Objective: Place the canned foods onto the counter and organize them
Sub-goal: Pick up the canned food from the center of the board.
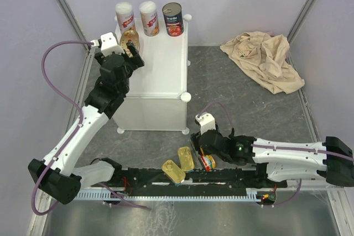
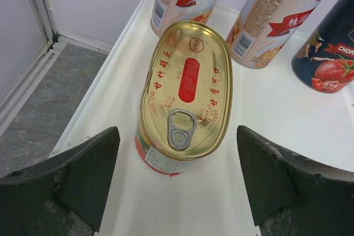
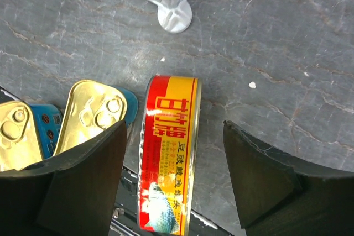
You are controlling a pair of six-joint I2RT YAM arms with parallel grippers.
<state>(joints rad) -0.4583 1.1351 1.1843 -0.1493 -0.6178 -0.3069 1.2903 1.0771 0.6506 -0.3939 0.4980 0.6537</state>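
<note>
The counter (image 1: 160,75) is a white cube. On its top stand two white-and-red cylinders (image 1: 125,17) (image 1: 149,17) and a dark can with a red label (image 1: 172,19). A red-yellow oblong tin (image 2: 187,89) lies flat on the counter top, gold lid up. My left gripper (image 2: 177,192) is open just in front of it, jaws wide and touching nothing. A second red-yellow oblong tin (image 3: 168,153) stands on its edge on the floor. My right gripper (image 3: 174,178) is open, one finger on each side of it, apart from it. Two gold rectangular tins (image 1: 173,171) (image 1: 186,158) lie to its left.
A beige cloth (image 1: 264,59) lies crumpled on the grey floor at the far right. The counter's round foot (image 3: 174,15) is just beyond the floor tin. The black rail (image 1: 182,183) of the arm bases runs along the near edge. Purple walls close in the sides.
</note>
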